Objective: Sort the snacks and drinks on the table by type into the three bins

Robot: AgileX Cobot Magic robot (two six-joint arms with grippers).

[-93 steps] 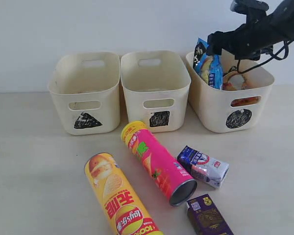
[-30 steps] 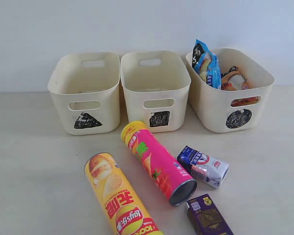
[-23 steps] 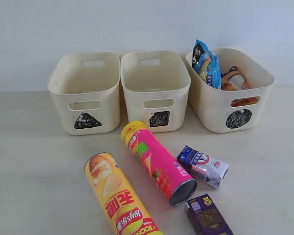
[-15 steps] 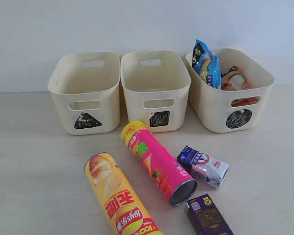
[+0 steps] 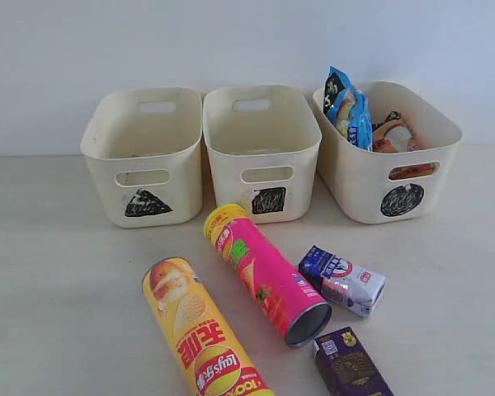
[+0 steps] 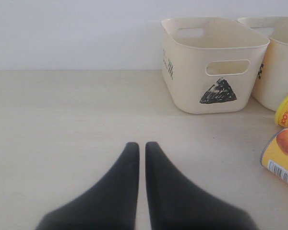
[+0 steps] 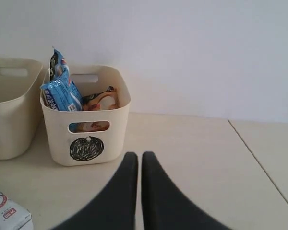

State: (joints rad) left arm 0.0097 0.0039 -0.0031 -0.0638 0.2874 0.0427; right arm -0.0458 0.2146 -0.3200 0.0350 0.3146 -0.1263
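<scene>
While my left hand (image 6: 140,143) and right hand (image 7: 139,154) sit closed, empty, I see yellow tube (image 5: 200,334), pink tube (image 5: 264,272) lying at six o'clock, white carton (image 5: 344,280), purple carton (image 5: 351,365) at five, blue packet (image 5: 352,111) in circle bin (image 5: 371,186) at one.

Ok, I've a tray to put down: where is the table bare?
The widest bare patch of table lies left of the yellow tube, in front of the triangle bin. A second lies right of the white and blue carton, in front of the circle bin. Crowded: the middle front, around the pink tube and purple carton.
</scene>
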